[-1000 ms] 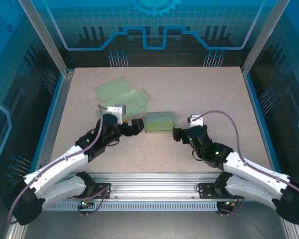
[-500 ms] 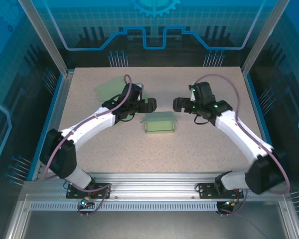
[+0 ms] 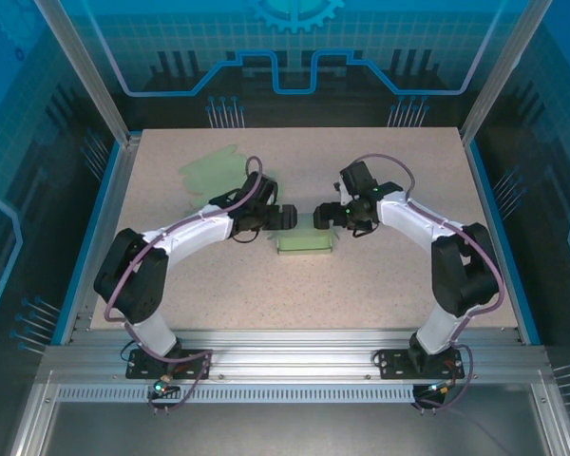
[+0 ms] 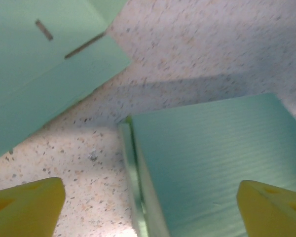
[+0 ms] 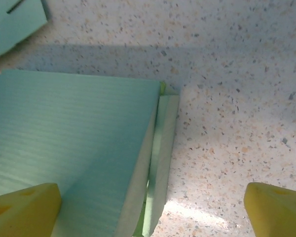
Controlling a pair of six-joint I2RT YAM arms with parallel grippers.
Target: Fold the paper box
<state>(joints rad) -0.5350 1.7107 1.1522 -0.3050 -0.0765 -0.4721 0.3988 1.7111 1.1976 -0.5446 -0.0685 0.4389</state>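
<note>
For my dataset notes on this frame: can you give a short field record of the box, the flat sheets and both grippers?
box: green, lying mid-table
flat sheets: green, unfolded, beyond the box to the left
left gripper: open, box's left edge between its fingers
right gripper: open, box's right edge between its fingers
contact with box: cannot tell
table: speckled beige
</note>
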